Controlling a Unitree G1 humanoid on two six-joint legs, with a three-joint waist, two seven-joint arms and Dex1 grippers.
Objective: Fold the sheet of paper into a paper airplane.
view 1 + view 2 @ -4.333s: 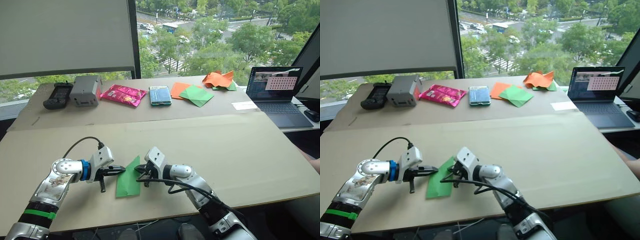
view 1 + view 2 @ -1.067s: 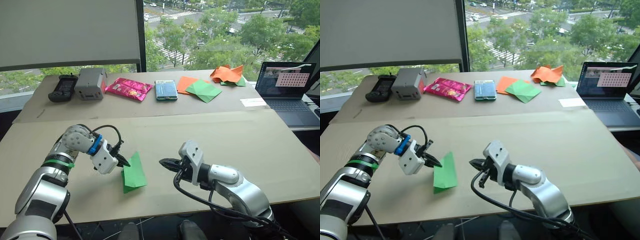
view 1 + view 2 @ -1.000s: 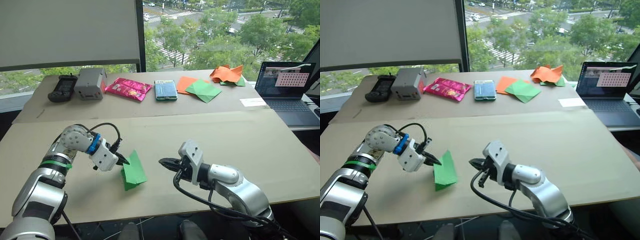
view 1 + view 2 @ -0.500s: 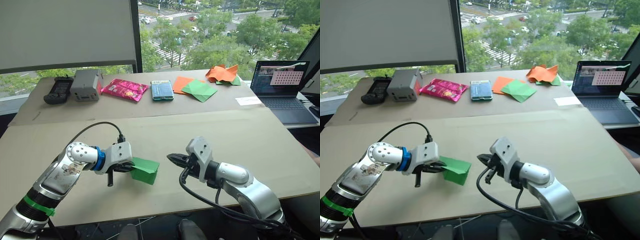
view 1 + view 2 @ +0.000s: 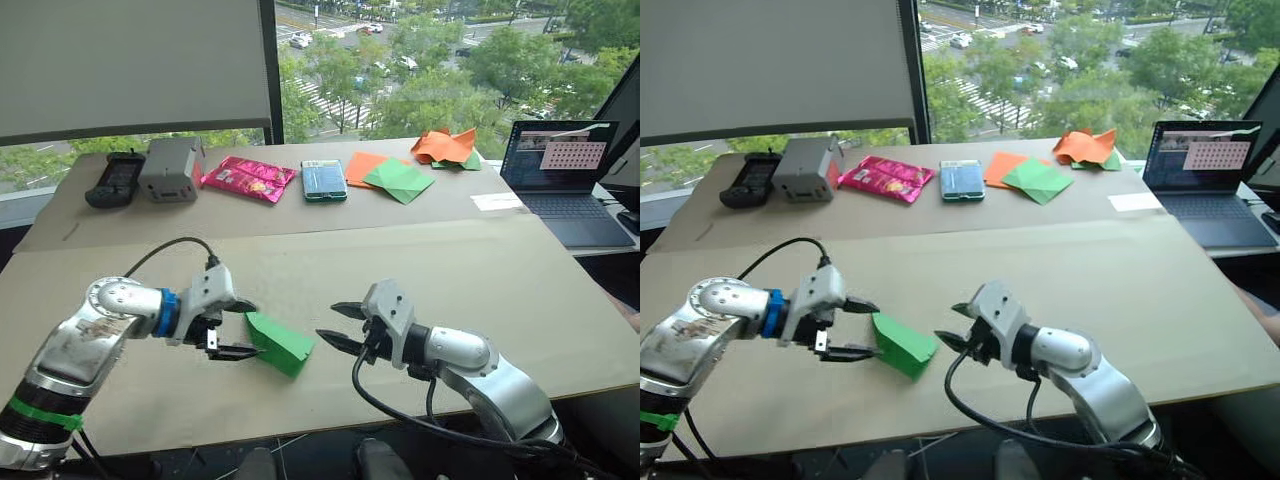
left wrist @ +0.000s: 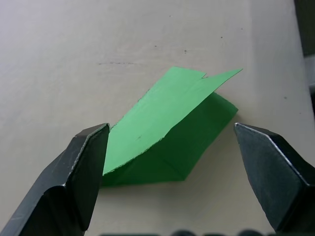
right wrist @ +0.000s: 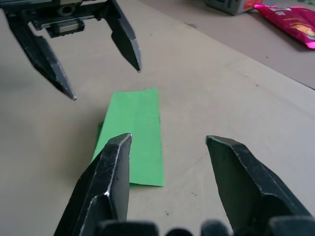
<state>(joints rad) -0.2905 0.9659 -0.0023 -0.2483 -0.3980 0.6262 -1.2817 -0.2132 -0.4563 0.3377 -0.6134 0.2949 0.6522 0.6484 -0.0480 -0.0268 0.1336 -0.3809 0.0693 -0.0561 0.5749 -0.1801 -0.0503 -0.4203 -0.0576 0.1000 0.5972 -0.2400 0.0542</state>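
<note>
head pair: look forward and down over the table [image 5: 500, 290], far edge and window included | left wrist: close, faces along its fingers at the folded sheet of paper [image 6: 167, 132] | right wrist: close, low, faces the left gripper [image 7: 101, 73] | shared: paper, surrounding tabletop.
</note>
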